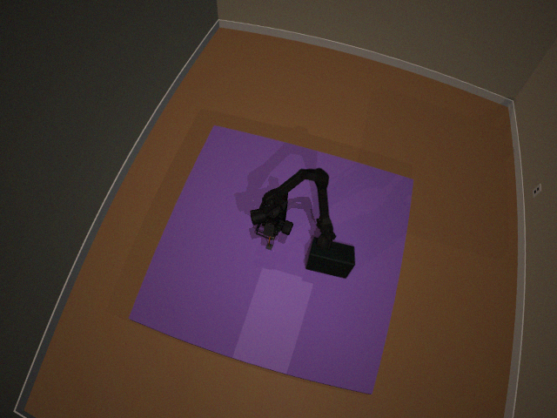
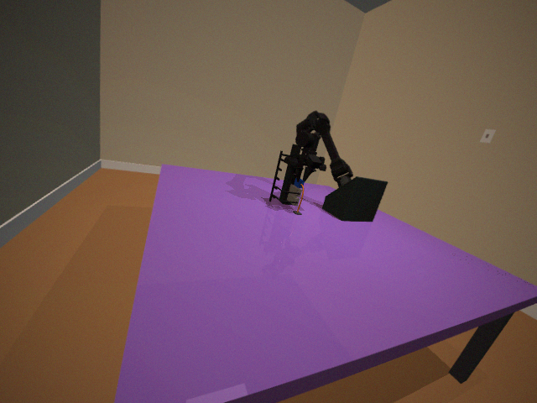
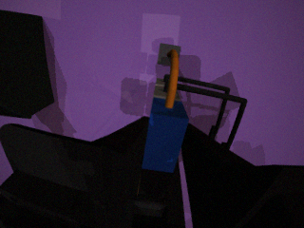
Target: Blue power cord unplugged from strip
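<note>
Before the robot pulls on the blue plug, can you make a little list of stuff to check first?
1. Gripper shut on the blue plug: ok.
2. Plug sits between the fingers, not off to one side: ok in the wrist view.
3. Orange cord hangs free of the fingers: ok.
4. Plug already out of the power strip: cannot tell, the socket is hidden.
5. Black rack clear of the pull path: cannot tell, it stands close beside the gripper.
6. Let go done: not ok.
</note>
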You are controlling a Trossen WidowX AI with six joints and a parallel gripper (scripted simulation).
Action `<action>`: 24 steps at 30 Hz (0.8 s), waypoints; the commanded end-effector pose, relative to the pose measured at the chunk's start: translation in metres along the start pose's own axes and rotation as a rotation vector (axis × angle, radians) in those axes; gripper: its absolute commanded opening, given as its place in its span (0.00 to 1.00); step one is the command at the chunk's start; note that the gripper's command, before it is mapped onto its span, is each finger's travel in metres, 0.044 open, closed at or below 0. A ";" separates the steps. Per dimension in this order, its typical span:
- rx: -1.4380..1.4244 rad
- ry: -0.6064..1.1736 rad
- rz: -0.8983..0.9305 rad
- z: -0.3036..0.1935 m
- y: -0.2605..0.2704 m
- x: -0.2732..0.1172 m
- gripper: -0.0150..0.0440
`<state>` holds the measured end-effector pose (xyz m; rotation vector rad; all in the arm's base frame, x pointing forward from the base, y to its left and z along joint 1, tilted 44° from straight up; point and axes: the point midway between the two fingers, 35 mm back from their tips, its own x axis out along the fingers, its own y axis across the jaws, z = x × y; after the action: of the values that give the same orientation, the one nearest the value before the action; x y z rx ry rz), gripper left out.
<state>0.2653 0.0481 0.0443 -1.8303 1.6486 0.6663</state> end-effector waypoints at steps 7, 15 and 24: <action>0.000 -0.036 -0.006 0.027 -0.002 -0.006 0.25; -0.001 -0.036 -0.007 0.040 -0.002 -0.009 0.25; -0.002 -0.034 -0.007 0.047 -0.001 -0.008 0.34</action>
<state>0.2641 0.0854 0.0157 -1.8228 1.6328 0.6985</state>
